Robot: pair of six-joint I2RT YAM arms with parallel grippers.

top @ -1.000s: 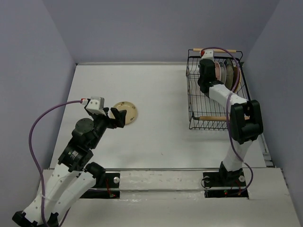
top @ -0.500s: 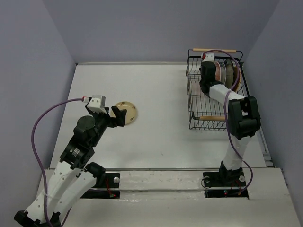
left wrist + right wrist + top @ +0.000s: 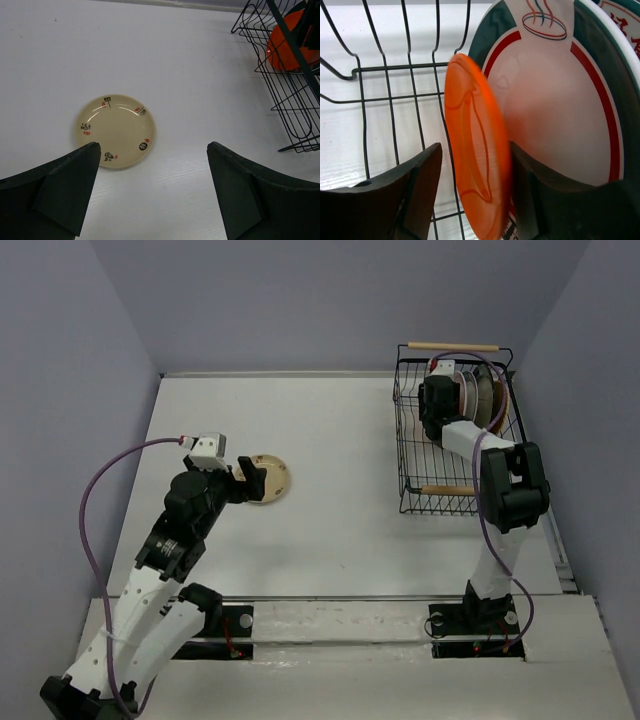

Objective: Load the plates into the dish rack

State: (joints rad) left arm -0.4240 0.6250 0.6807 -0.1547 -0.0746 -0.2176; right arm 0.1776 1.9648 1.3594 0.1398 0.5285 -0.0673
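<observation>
A small beige plate (image 3: 270, 478) (image 3: 116, 131) lies flat on the table. My left gripper (image 3: 252, 480) (image 3: 152, 152) hovers just short of it, open and holding nothing. The black wire dish rack (image 3: 405, 445) (image 3: 295, 105) (image 3: 385, 67) holds several plates standing on edge (image 3: 482, 395). Inside it, my right gripper (image 3: 440, 400) (image 3: 475, 147) stands open astride the small orange-red plate (image 3: 475, 160) (image 3: 287, 47). The left finger is clear of that plate and the right finger (image 3: 535, 190) lies against it. The orange-red plate leans on a white plate with a teal and red rim (image 3: 550, 110).
The rack stands at the table's back right with wooden bar handles (image 3: 455, 345) at its far and near ends. Purple walls close in the table on three sides. A purple cable (image 3: 110, 480) loops from my left wrist.
My right gripper has opened off the orange-red plate, leaving it standing in the rack. My left arm has moved closer to the beige plate.
</observation>
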